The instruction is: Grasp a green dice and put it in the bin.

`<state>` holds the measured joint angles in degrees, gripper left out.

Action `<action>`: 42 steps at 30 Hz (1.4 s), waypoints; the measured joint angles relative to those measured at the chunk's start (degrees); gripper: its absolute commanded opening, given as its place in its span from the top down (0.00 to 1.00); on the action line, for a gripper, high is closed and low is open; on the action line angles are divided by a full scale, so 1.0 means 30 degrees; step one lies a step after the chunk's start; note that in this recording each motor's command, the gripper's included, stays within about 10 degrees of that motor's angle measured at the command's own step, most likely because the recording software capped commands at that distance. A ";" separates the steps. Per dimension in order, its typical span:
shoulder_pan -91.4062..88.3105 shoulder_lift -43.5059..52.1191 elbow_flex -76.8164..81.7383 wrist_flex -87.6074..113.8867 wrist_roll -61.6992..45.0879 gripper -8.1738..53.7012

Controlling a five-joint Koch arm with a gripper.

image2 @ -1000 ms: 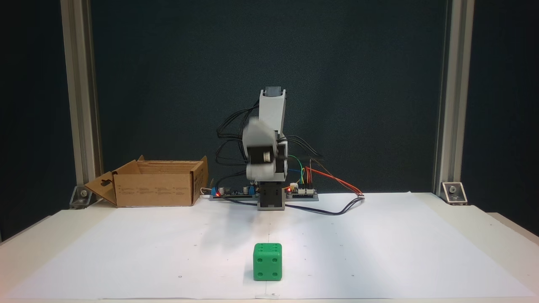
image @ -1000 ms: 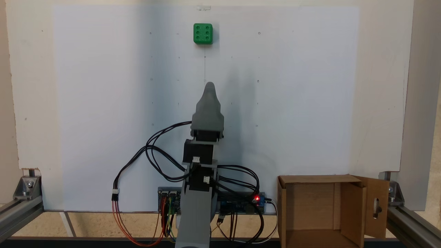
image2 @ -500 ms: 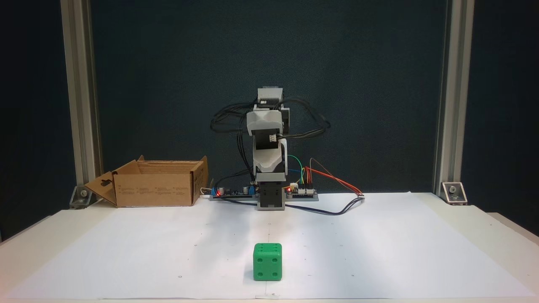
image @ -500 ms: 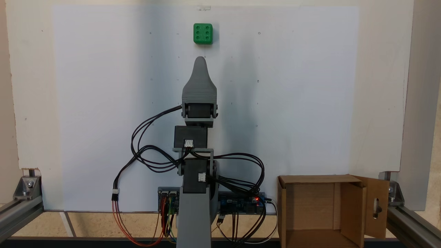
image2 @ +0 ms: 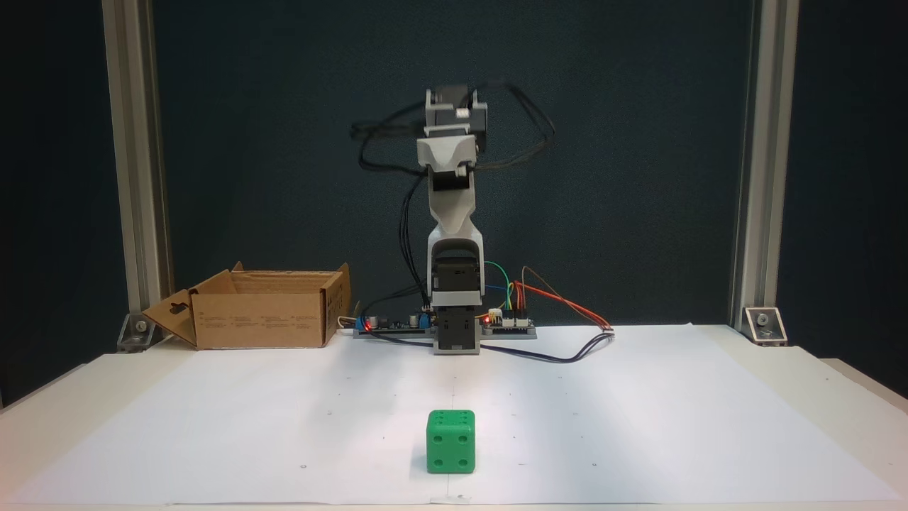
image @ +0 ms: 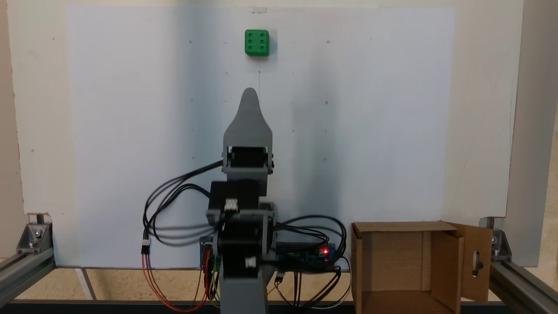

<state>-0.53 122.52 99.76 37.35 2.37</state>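
The green dice [image: 256, 42] [image2: 450, 441] rests on the white paper, far from the arm's base, with its six-pip face up. My grey gripper [image: 250, 91] points toward it along the paper's centre line, well short of it and raised high above the table. Only one tapered jaw shows, but the jaws are part open, and nothing shows in them. The bin [image: 444, 261] [image2: 262, 319], an open brown cardboard box with a slotted flap, stands beside the arm's base.
Circuit boards [image: 305, 255] [image2: 507, 323] and looping black, red and coloured wires [image: 174, 205] lie around the base. Aluminium frame posts [image2: 135, 177] [image2: 752, 177] stand at both sides. The white paper sheet [image: 370, 131] covers the table.
The arm reached out toward the dice, then lifted higher, and the gripper tip drew back a little. The dice and the bin have not moved.
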 measured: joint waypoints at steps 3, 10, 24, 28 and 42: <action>0.0264 -0.3105 -0.1846 0.3076 0.0000 0.20; 0.0293 -0.7881 -0.6240 0.5420 0.0176 0.20; -0.0732 -1.6406 -1.7109 0.8965 0.0176 0.19; -0.0762 -1.7227 -1.8018 0.9287 0.0176 0.19; -0.0703 -2.0303 -1.8076 0.9287 0.0322 0.16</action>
<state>-2.64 61.61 45.53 65.21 3.34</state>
